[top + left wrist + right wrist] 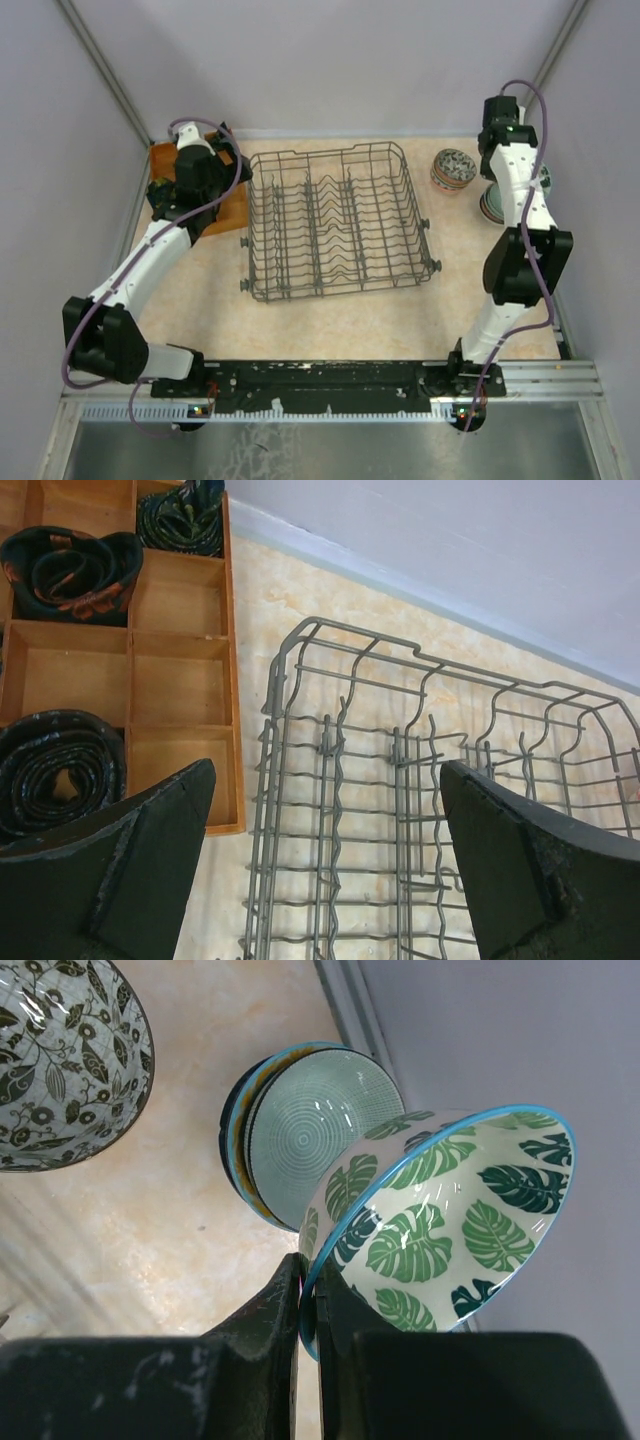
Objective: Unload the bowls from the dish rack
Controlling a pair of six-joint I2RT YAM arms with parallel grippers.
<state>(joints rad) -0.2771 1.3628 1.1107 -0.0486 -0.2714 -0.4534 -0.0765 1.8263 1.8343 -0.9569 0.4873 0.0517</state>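
The right end effector (308, 1300) is clamped on the rim of the green leaf bowl (440, 1230), holding it tilted close to the stacked bowls (300, 1140) at the far right of the worktop (330, 330), near the dark-patterned bowl (60, 1060). The left end effector (325, 865) is spread wide over the left edge of the dish rack (340, 220), which stands mid-worktop beside the compartment tray (180, 670).

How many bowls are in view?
About 7 bowls: the leaf bowl in the right gripper, three nested bowls by the wall, perhaps hiding more, and the dark-patterned bowl on top of a stack of others.
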